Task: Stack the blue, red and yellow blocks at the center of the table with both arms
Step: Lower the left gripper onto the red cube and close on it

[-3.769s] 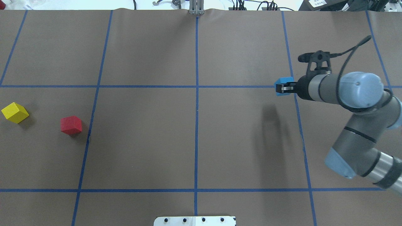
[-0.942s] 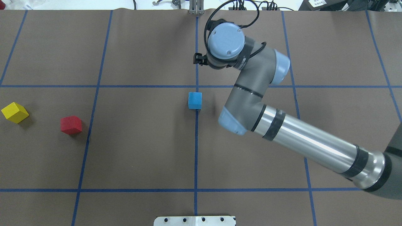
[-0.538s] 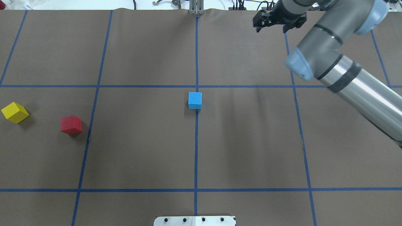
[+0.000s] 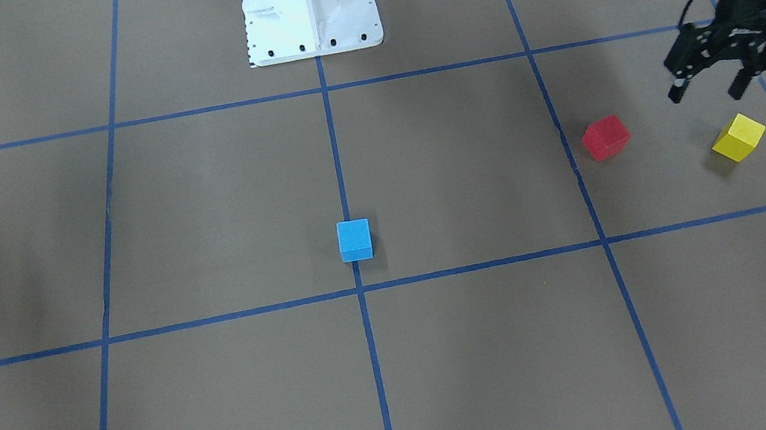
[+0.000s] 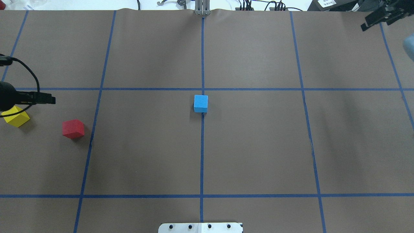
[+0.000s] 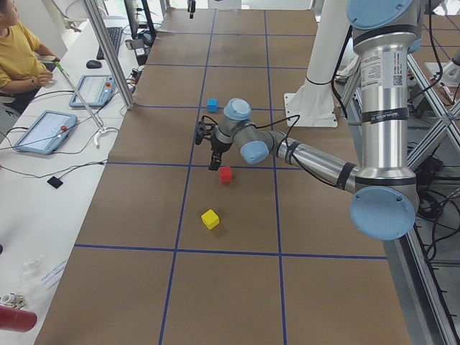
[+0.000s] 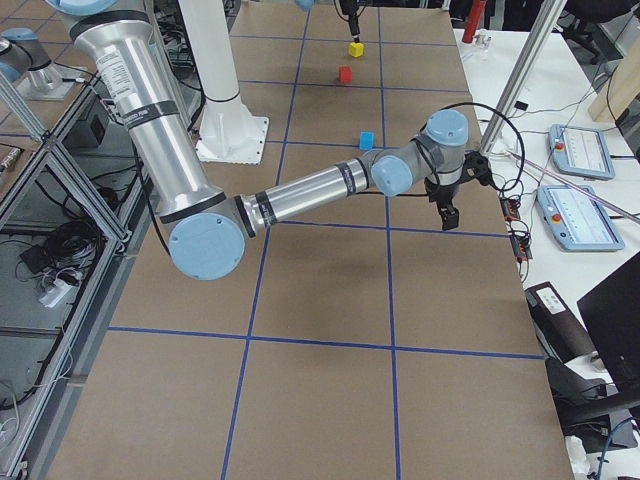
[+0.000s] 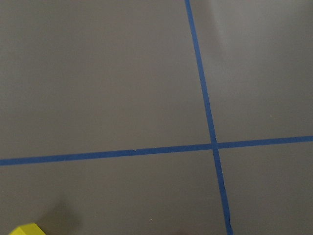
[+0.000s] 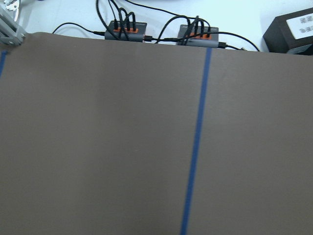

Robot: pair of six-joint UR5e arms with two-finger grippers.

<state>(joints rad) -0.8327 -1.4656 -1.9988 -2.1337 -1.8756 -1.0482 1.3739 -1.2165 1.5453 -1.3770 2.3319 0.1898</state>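
The blue block [image 5: 200,103] sits alone at the table's centre on the middle tape line, also in the front view [image 4: 354,240]. The red block [image 5: 73,128] and yellow block [image 5: 15,117] lie apart at the left side, on the right in the front view (red block [image 4: 605,137], yellow block [image 4: 738,137]). My left gripper [image 4: 706,92] is open and empty, hovering above the table near these two blocks and touching neither. A yellow block corner [image 8: 27,229] shows in the left wrist view. My right gripper [image 5: 375,23] is open and empty at the far right edge.
Blue tape lines [image 5: 202,145] divide the brown table into squares. The robot's white base plate [image 5: 200,227] is at the near edge. Cable hubs [image 9: 128,30] lie beyond the far edge. An operator [image 6: 18,50] with tablets sits at a side desk.
The right arm set the blue block at the centre, then swung away to the far right edge. The left gripper has come in over the left side near the yellow block.
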